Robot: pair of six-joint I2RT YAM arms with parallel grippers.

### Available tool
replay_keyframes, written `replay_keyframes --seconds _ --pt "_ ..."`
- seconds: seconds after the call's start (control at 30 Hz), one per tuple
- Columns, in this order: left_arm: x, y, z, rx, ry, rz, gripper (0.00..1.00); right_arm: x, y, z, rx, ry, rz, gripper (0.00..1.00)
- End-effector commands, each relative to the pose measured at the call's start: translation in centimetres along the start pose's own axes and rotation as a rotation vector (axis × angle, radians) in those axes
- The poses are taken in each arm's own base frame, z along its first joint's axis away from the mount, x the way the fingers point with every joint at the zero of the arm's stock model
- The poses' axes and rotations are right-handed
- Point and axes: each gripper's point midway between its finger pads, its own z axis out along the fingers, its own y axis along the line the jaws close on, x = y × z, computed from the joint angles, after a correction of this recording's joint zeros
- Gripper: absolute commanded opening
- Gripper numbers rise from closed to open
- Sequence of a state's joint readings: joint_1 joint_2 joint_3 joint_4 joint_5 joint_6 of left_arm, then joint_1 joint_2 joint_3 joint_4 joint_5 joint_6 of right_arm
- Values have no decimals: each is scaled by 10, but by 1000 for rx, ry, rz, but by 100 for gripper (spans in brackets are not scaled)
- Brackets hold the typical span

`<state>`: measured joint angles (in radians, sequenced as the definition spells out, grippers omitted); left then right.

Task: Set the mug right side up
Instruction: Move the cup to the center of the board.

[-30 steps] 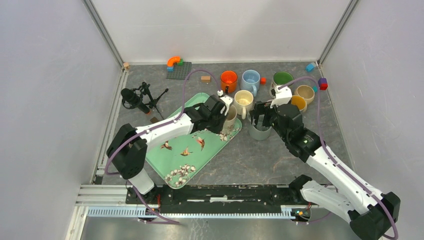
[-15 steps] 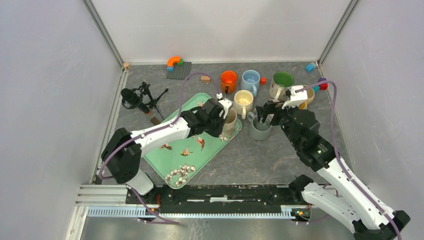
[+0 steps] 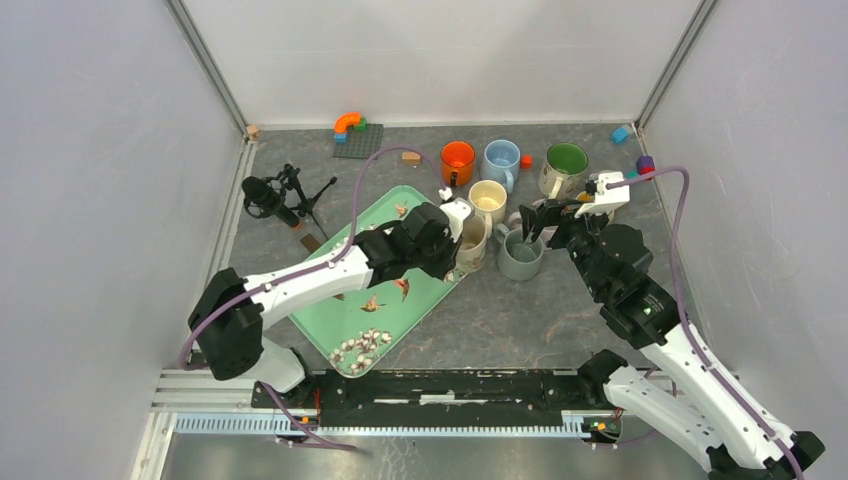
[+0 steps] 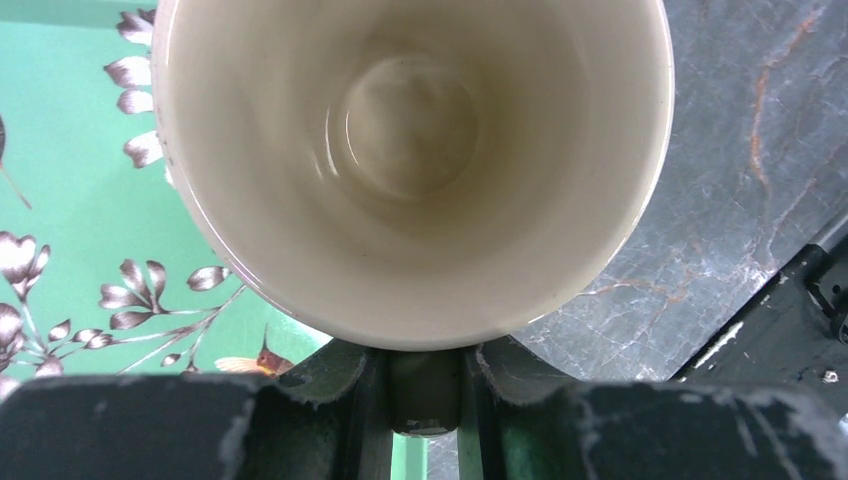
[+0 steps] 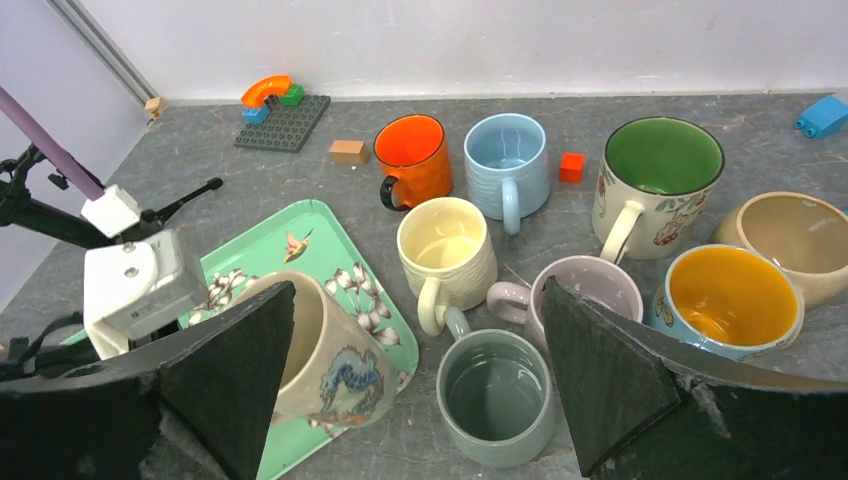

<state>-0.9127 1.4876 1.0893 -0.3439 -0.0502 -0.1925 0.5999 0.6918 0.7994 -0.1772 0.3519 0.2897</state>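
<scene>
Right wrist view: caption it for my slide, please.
Open right gripper above a grey mug; left gripper holds a tilted beige mug at the green tray's edge.

Robotics lab test cell: white panel walls (image 3: 450,50) on aluminium posts (image 3: 208,62), grey bench (image 3: 520,320), robot arms (image 3: 310,268) bolted to a mounting rail (image 3: 430,385), toy blocks (image 3: 352,125) scattered.

The top camera looks down from high above the near edge and holds the whole grey marbled table (image 3: 500,310). The left wrist camera is very close, facing into the beige ceramic mug (image 4: 410,170), which fills its frame. The right wrist camera looks forward and down from farther back. All three views share this mug and the green flowered tray (image 3: 335,318).
</scene>
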Motion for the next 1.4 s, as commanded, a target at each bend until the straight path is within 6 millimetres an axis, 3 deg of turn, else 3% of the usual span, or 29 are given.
replay_keyframes --seconds 0.0,0.27,0.57,1.0,1.37 --pt "-57 -31 -20 86 -216 16 2 -45 -1 -10 9 -124 28 98" --pt "-45 -71 -13 149 -188 54 2 -69 -9 -27 31 -193 25 98" --pt "-21 -101 2 188 -115 92 2 -72 -12 -32 42 -197 21 98" --pt "-6 -115 15 182 -80 131 2 -68 -11 -32 29 -190 18 98" --pt "-6 -114 9 187 -87 136 43 -66 -4 -29 -4 -178 6 98"
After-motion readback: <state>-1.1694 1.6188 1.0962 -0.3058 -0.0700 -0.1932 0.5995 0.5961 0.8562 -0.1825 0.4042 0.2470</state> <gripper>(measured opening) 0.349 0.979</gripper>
